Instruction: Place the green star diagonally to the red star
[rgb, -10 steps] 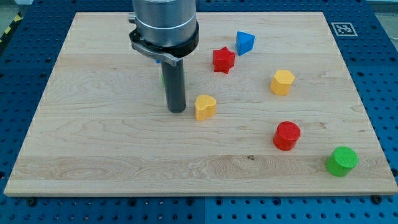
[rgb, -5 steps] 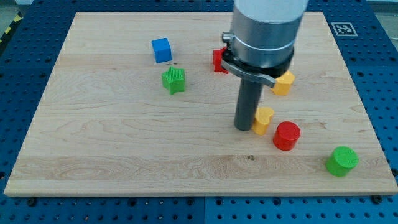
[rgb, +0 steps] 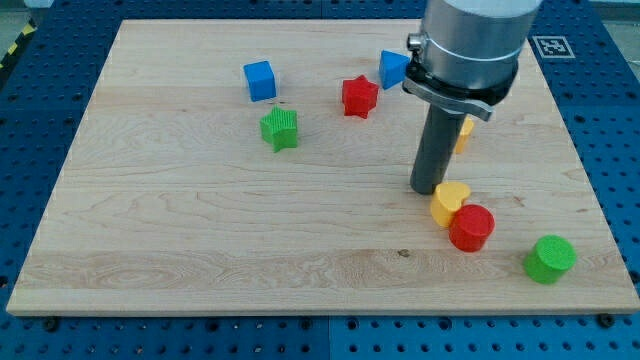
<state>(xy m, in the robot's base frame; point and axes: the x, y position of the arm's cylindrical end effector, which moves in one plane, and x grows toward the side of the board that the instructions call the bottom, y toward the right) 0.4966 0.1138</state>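
Note:
The green star lies left of centre on the wooden board. The red star lies up and to its right, near the view's top. My tip is far to the right of both stars, touching the upper left of a yellow heart block. The yellow heart presses against a red cylinder at its lower right.
A blue cube sits above the green star. A blue triangular block lies right of the red star. A yellow block shows partly behind the rod. A green cylinder stands near the board's lower right corner.
My tip has swept from the board's middle to the right, pushing the yellow heart right and down against the red cylinder, which has shifted slightly. The stars have not moved.

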